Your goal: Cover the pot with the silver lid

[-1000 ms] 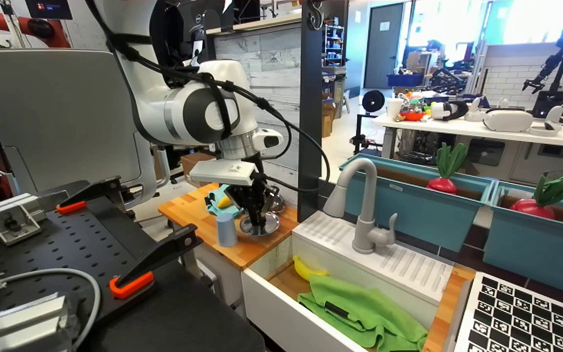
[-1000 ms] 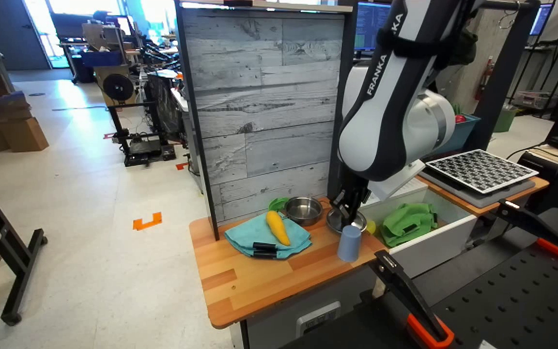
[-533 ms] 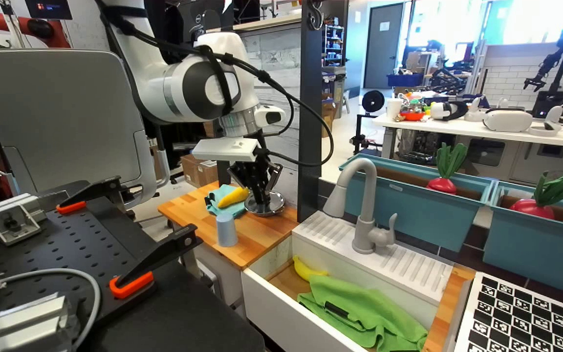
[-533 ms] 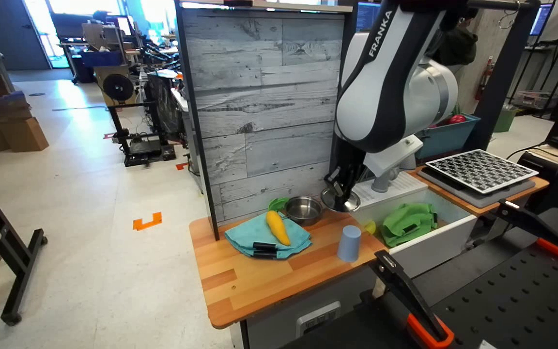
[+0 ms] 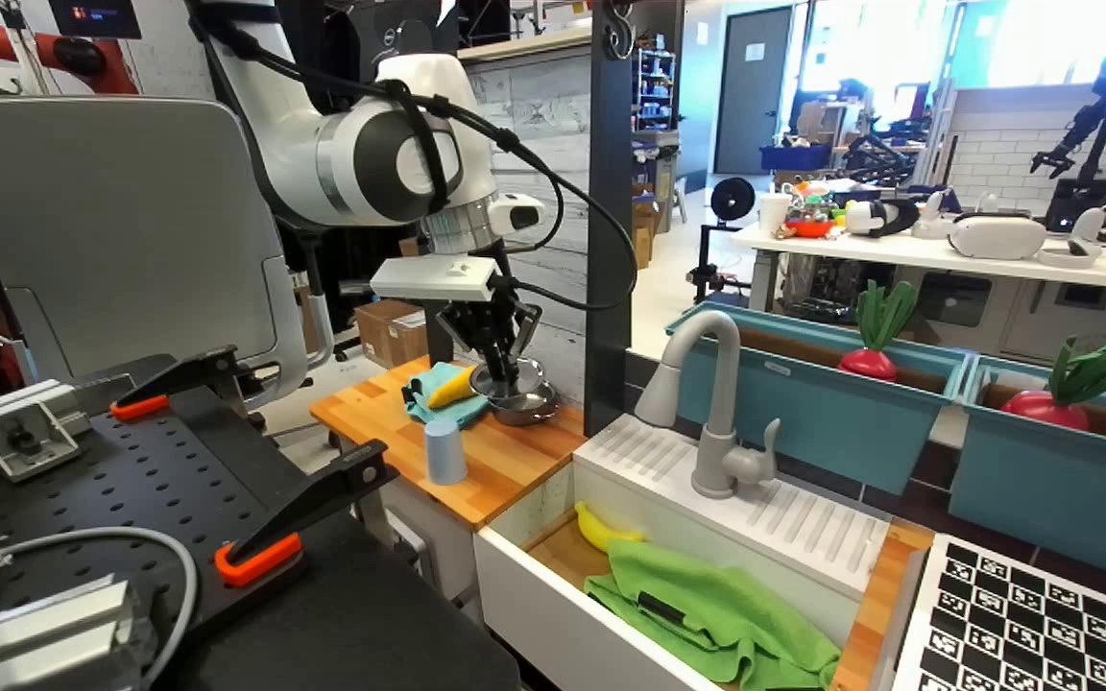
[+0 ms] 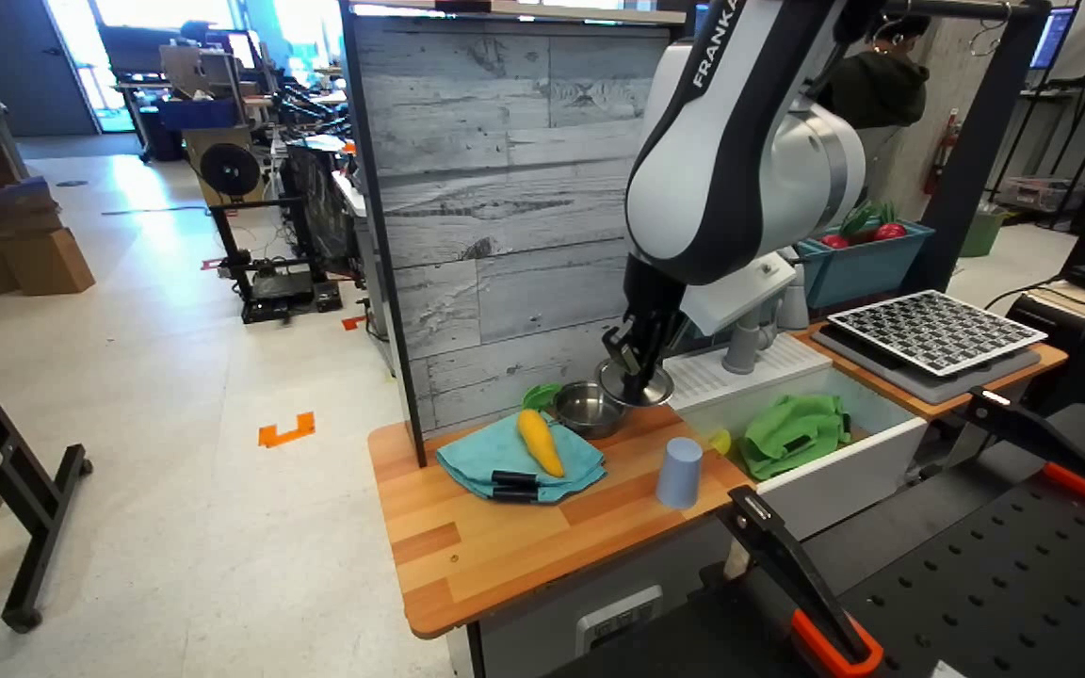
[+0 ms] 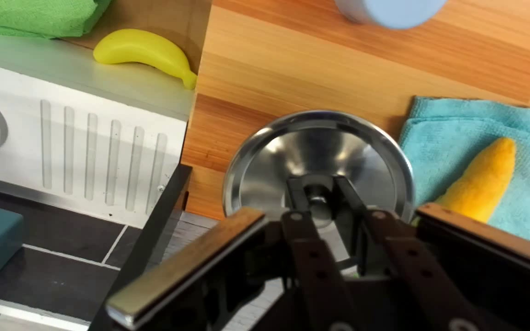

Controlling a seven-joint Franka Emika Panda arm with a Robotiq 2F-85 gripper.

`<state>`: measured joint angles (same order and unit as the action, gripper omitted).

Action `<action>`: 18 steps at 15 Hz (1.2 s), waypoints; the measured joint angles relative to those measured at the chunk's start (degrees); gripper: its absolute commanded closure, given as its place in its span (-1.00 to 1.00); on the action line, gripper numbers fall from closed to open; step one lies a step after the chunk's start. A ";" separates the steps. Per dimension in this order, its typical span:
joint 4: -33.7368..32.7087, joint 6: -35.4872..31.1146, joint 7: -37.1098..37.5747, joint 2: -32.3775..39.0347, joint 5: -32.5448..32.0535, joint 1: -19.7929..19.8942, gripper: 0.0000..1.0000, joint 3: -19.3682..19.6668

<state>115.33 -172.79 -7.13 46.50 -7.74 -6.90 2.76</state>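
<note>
silver lid [image 7: 318, 149] is clamped in the pincer [image 7: 319, 189], hanging slightly higher than the pot [image 6: 584, 418].

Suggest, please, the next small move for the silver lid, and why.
Probably ease the silver lid leftward, as seen in an exterior view, to centre it over the pot before lowering. The end effector holds it raised, but there it overlaps only the pot's right side, leaving the opening's left part visible.
</note>
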 measured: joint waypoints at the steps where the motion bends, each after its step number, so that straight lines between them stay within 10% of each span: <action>1: -0.35 0.29 0.00 0.04 0.00 0.00 0.90 -0.25; 18: -14.42 9.89 1.09 8.83 0.06 -0.05 0.90 -1.45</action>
<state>100.91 -162.90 -6.04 55.33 -7.68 -6.95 1.31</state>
